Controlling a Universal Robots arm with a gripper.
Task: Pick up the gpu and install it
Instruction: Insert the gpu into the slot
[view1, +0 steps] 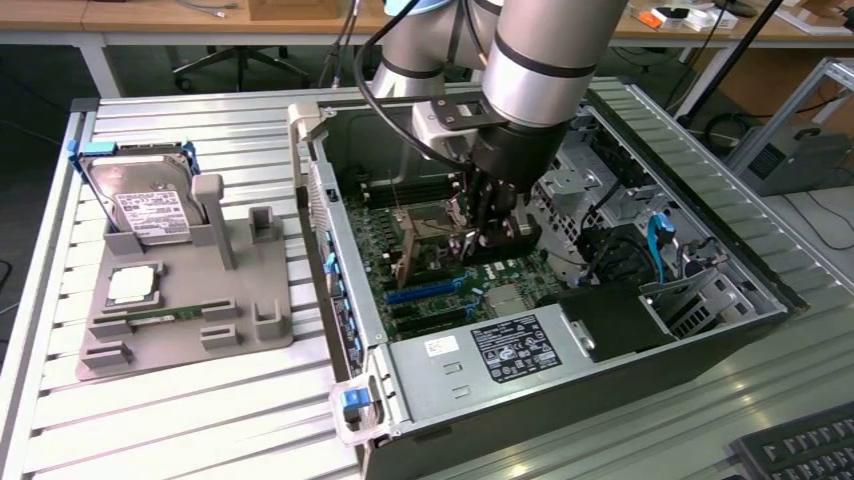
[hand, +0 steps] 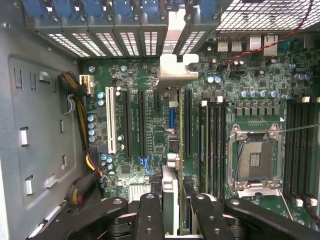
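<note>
My gripper (hand: 172, 210) clamps the gpu (hand: 172, 120) edge-on.
It stands upright over the motherboard (hand: 130, 125) inside the computer case (view1: 441, 390).

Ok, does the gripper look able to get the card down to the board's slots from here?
Probably yes: the gripper holds the card edge-on over the slots, the case lies open, and nothing shows between card and board.

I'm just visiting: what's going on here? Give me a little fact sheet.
Claw: closed on thin dark circuit card with silvery bracket
Card position: upright, edge-down over green motherboard slots
Location: inside open black computer case
Card seated: cannot tell
On grey tray: boxy silver hard drive
</note>
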